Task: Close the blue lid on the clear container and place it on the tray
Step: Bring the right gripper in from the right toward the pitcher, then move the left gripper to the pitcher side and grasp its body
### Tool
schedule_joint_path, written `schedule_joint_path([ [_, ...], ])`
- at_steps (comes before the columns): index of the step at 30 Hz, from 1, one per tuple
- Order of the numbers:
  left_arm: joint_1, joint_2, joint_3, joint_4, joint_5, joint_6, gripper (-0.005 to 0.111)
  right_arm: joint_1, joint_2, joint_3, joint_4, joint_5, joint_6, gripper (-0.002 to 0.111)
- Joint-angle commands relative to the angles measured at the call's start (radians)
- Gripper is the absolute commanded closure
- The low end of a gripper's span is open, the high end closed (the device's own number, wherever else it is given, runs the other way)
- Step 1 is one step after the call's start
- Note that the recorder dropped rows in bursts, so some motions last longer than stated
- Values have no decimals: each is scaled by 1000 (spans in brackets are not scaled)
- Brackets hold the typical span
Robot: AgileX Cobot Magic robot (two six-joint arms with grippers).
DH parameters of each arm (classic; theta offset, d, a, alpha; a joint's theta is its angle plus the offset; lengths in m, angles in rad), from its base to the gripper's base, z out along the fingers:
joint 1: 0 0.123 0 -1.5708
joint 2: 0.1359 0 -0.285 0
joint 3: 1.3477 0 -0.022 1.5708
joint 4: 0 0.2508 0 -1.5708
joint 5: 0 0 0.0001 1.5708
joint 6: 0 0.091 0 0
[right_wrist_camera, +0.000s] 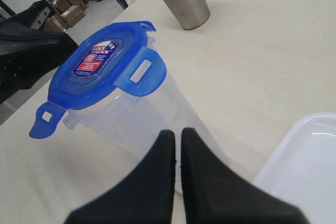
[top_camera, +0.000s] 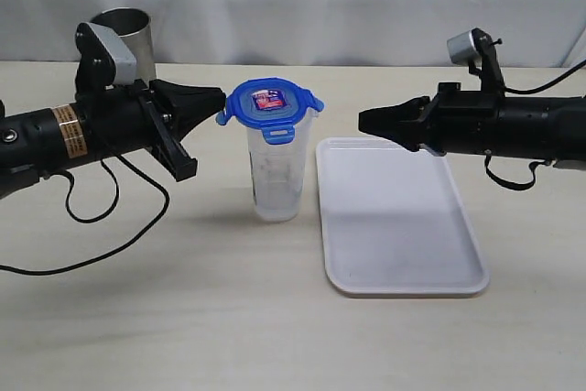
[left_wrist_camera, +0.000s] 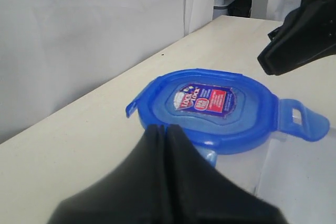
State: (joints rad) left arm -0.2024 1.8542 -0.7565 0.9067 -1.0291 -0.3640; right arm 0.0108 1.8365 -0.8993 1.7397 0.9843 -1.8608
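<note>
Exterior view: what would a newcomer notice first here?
The bright blue lid sits on the clear container at mid-table, flaps splayed out. Two black arms point at it from either side, both shut: the left gripper is right at the lid's edge, while the right gripper stands off above the white tray beside the container.

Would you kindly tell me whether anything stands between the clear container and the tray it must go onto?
Nothing visible does. The clear container, blue lid resting on top, stands just beside the tray with only bare table between them. The steel cup sits far behind. The right gripper hangs raised near the tray's far edge.
</note>
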Motion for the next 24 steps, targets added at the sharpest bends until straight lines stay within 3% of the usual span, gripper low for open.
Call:
schedule_joint_path([
  [1, -7, 3, -16, -12, 11, 1, 107, -5, 1, -7, 5, 12, -32, 104],
  [8, 2, 3, -16, -8, 109, 16, 107, -5, 1, -15, 5, -22, -46, 104],
  [24, 15, 3, -18, -8, 45, -2, 107, -5, 1, -13, 5, -34, -46, 104],
])
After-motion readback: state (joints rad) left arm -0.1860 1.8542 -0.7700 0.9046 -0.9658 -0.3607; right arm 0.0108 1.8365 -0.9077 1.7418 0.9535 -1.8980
